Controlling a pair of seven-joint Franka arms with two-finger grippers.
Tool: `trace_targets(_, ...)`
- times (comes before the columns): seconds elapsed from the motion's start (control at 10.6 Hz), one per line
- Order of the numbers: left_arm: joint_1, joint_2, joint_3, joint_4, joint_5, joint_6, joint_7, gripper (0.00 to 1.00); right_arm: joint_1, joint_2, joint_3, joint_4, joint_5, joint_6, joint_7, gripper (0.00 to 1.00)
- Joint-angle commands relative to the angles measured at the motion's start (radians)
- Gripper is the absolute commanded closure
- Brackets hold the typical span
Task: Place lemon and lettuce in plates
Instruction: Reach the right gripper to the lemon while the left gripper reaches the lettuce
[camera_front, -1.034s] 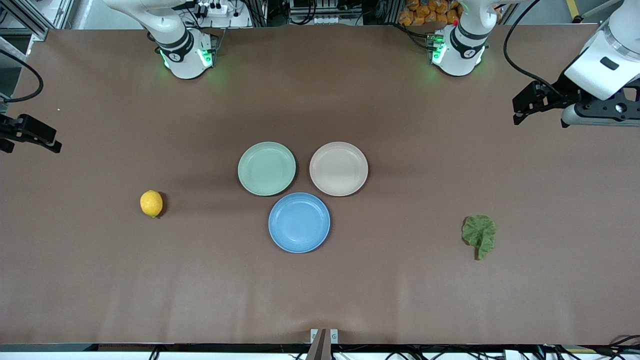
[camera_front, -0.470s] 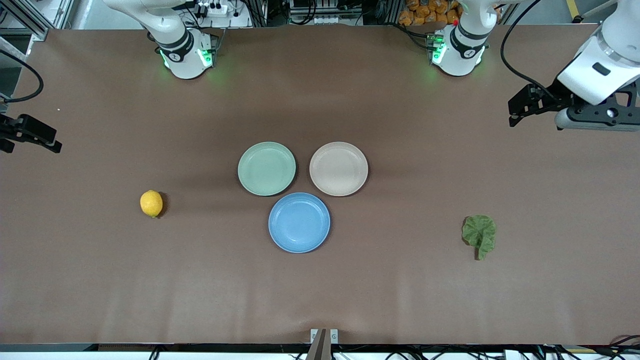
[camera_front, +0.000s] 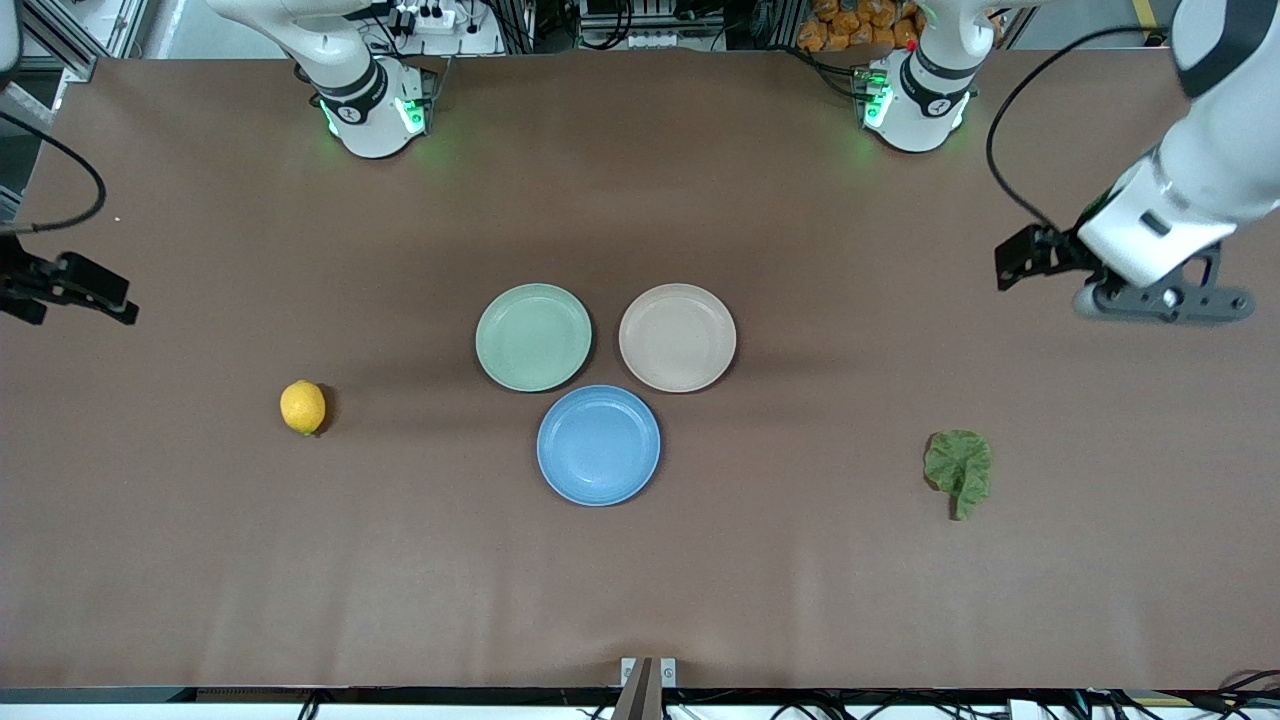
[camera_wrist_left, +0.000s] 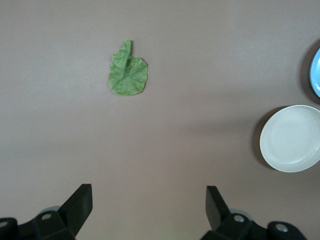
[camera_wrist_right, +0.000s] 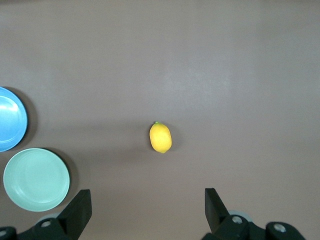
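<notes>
The lemon (camera_front: 302, 407) lies on the brown table toward the right arm's end and shows in the right wrist view (camera_wrist_right: 160, 137). The lettuce (camera_front: 959, 468) lies flat toward the left arm's end and shows in the left wrist view (camera_wrist_left: 128, 75). The blue plate (camera_front: 598, 445) and the beige plate (camera_front: 677, 337) sit empty mid-table. My left gripper (camera_wrist_left: 147, 200) is open and empty, up in the air, short of the lettuce; its hand shows in the front view (camera_front: 1160, 298). My right gripper (camera_wrist_right: 147, 200) is open and empty, in the air short of the lemon.
A pale mint-green plate (camera_front: 533, 336) sits empty beside the beige plate, touching the blue one's rim area. Only a black part of the right wrist (camera_front: 75, 288) shows at the front view's edge. Both arm bases stand along the table's back edge.
My left arm has swung toward the lettuce, its hand now closer over the table near it. My right wrist has shifted slightly toward the lemon. The objects have not moved.
</notes>
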Motion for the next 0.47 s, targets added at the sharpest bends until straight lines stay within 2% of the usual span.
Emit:
trace_targets(0.0,0.002,0.083,-0.003,0.023,0.039,0.041,0.008,0.00,-0.010,0.001,0.004,-0.082,0.012,0.073,-0.003,0.00)
trace_targets(0.38,0.014,0.233,-0.001,0.019,0.132,0.171,0.037,0.00,-0.023,0.021,0.004,-0.245,0.014,0.224,-0.126,0.00)
